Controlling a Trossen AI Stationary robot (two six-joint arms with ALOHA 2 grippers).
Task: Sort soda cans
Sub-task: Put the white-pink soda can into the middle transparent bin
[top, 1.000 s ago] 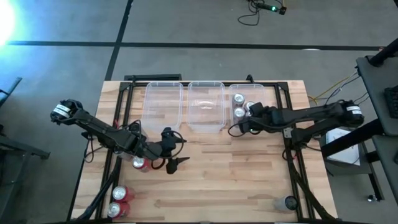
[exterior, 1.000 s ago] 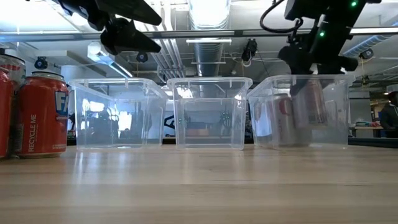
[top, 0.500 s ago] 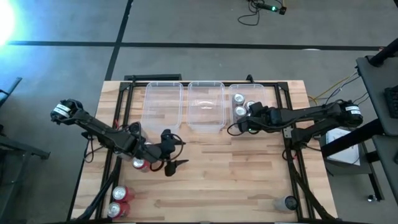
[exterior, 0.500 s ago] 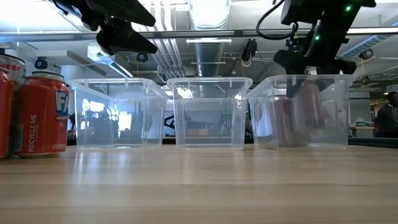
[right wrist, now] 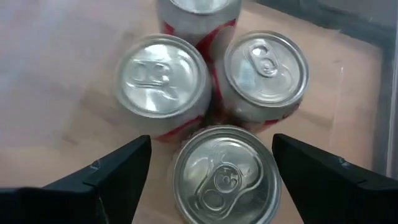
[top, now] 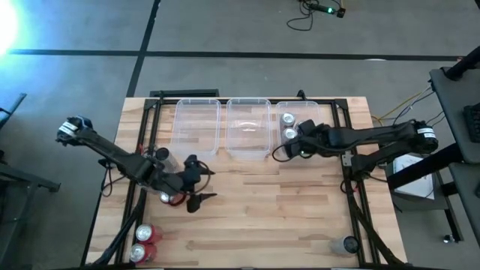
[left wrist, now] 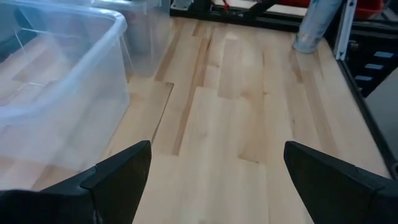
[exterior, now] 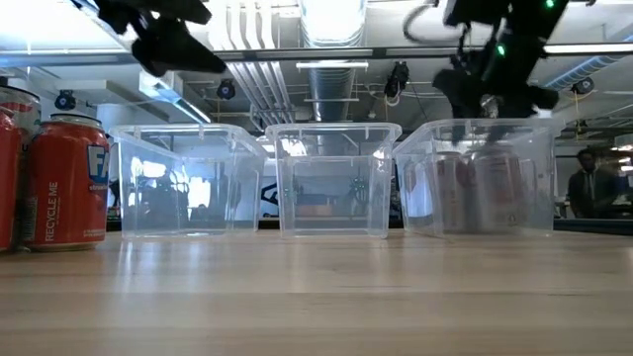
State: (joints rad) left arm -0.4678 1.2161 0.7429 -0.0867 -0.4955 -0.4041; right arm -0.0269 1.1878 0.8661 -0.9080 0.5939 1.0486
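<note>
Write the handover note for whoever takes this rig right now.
Right gripper: open, empty, over the right bin, above the upright cans standing in it.
Left gripper: open, empty, above the table's front left, beside a red can.
Done: several cans stand in the right bin; the left bin and middle bin hold none.
Left: the cans by the left arm, two cans at the front left corner, a grey can front right.

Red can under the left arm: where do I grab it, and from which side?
Grip the red can across its round side wall, coming straight down over the top. It stands upright, near a grey can, with the open left claw beside it.
</note>
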